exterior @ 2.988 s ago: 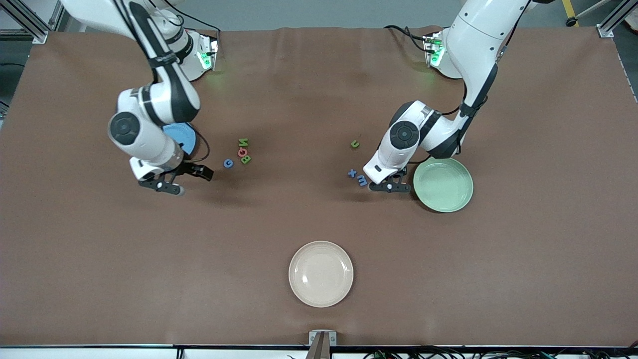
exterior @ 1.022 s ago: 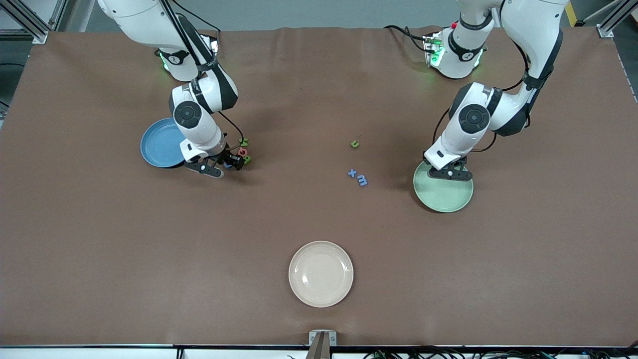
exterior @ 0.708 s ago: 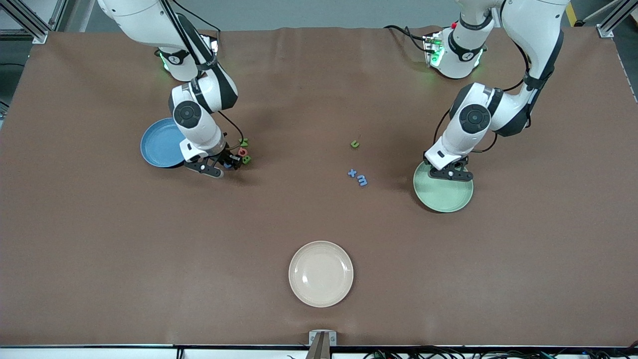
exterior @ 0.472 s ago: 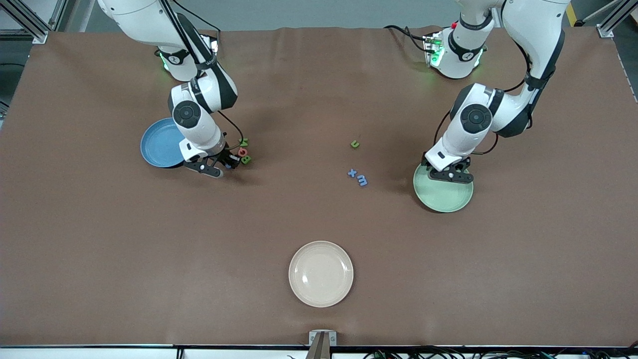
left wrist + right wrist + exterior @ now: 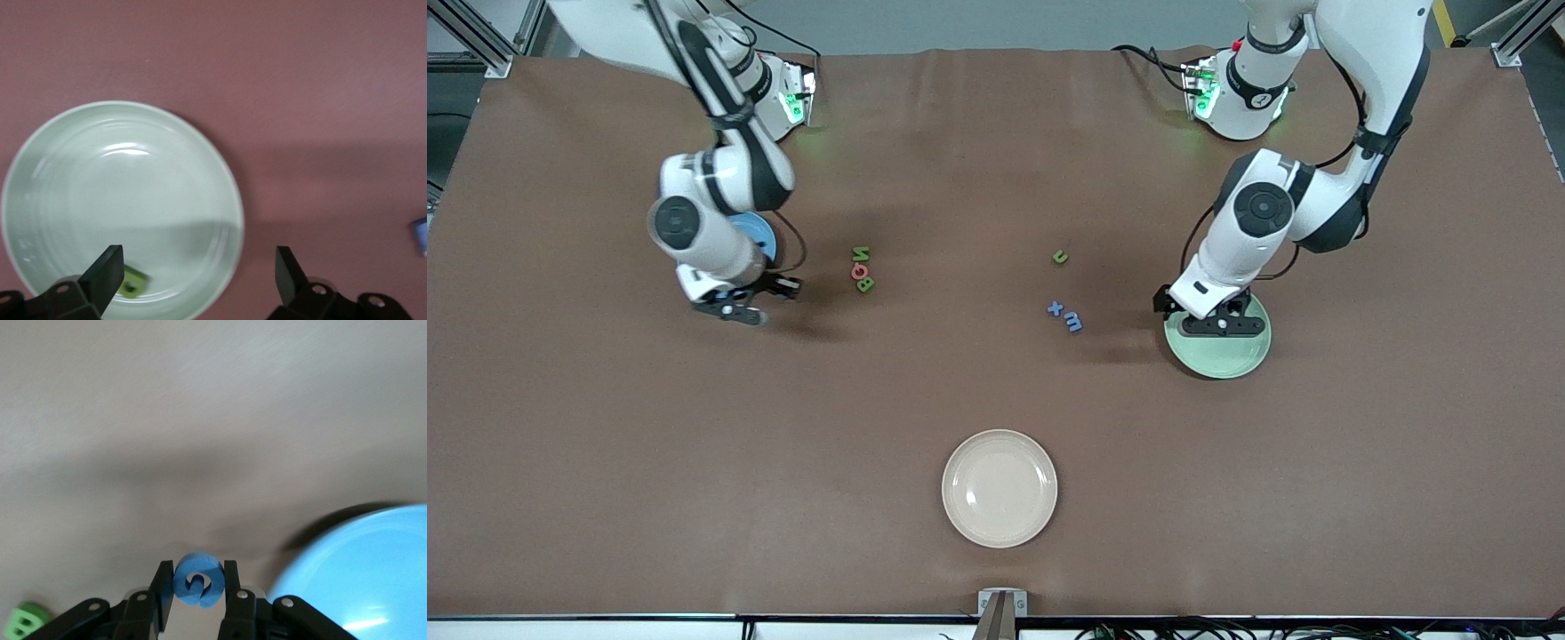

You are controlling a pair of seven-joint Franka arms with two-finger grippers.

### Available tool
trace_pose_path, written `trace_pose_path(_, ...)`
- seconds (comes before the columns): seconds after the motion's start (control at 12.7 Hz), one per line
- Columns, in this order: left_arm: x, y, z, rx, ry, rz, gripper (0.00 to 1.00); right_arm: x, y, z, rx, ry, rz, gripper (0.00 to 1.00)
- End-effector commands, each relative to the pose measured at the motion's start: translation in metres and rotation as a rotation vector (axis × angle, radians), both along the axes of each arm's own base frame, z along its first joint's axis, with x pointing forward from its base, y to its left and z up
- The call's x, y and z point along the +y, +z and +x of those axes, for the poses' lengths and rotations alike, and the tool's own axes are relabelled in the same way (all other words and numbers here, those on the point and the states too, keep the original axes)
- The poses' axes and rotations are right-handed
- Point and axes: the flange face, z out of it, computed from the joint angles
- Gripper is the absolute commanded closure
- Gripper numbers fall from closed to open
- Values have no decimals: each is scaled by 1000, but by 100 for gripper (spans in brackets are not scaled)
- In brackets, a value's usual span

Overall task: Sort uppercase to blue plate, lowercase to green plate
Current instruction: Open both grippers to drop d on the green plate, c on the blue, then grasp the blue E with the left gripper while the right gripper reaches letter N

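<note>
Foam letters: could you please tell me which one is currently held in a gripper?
The blue foam capital Q: the right gripper is clamped on it beside the blue plate; all the others lie loose.

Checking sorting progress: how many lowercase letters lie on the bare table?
3: green u, farthest from the front camera; blue x and blue m side by side, nearer. One green letter lies in the green plate.

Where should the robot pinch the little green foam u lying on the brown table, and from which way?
Probably from straight above. The small green foam u lies flat on the brown table, apart from the other letters, with bare table all around it. Pinching across its two outer sides seems best, since its thin flat shape leaves little else to grab.
</note>
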Motion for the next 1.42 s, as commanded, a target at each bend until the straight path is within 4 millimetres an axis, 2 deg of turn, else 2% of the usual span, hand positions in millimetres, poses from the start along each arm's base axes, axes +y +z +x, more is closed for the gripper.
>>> trace_pose_path(0.0, -40, -5, 17, 18, 166, -56, 0, -65, 31, -7, 18, 72, 47, 98)
trace_pose_path(0.16, -70, -14, 20, 31, 281, -84, 0, -116, 32, -11, 17, 125, 74, 98)
trace_pose_path(0.31, -94, -24, 26, 44, 332, -105, 0, -155, 18, -28, 25, 151, 95, 98)
trace_pose_path(0.63, -138, -52, 30, 78, 387, -131, 0, -174, 9, -43, 31, 157, 106, 97)
trace_pose_path(0.86, -158, -69, 20, 99, 398, -120, 0, -173, 4, -48, 44, 154, 110, 89)
trace_pose_path(0.94, -160, -71, 19, 101, 402, -117, 1, -172, 3, -48, 48, 156, 112, 76)
trace_pose_path(1.1, -167, -81, 8, 118, 388, -105, 1, -172, 3, -48, 48, 156, 112, 38)
trace_pose_path(1.26, -166, -84, 4, 138, 401, -80, 9, -171, 2, -49, 53, 157, 113, 16)
trace_pose_path(1.34, -170, -84, 0, 153, 407, -57, 13, -171, 2, -49, 54, 156, 114, 13)
